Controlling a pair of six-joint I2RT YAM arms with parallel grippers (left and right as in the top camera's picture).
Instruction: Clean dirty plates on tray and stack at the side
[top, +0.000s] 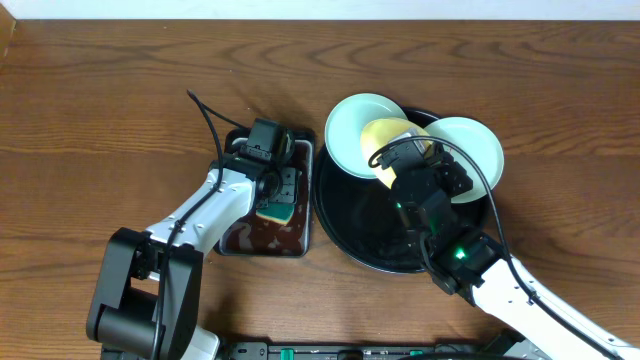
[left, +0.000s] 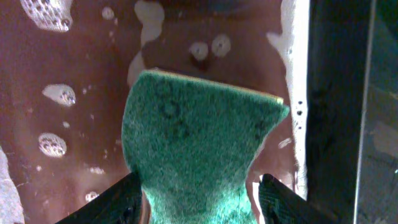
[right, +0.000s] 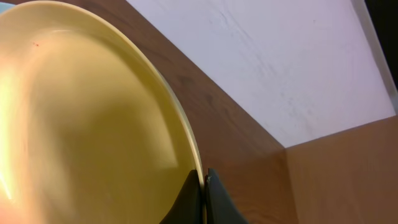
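The black tray (top: 365, 235) lies right of centre. Two pale blue-green plates rest on its far rim, one at the left (top: 350, 135) and one at the right (top: 475, 150). My right gripper (top: 400, 155) is shut on the rim of the pale yellow plate (top: 385, 135) and holds it tilted above the tray. In the right wrist view the yellow plate (right: 81, 124) fills the left side, its edge pinched between the fingers (right: 204, 186). My left gripper (top: 278, 190) is down in the metal pan, its fingers (left: 199, 199) part open around a green sponge (left: 199, 149).
The rectangular metal pan (top: 262, 245) of dark brown soapy liquid (left: 62, 93) sits just left of the tray. Bare wooden table (top: 100, 110) lies to the left and front. A white wall (right: 280, 56) shows beyond the table in the right wrist view.
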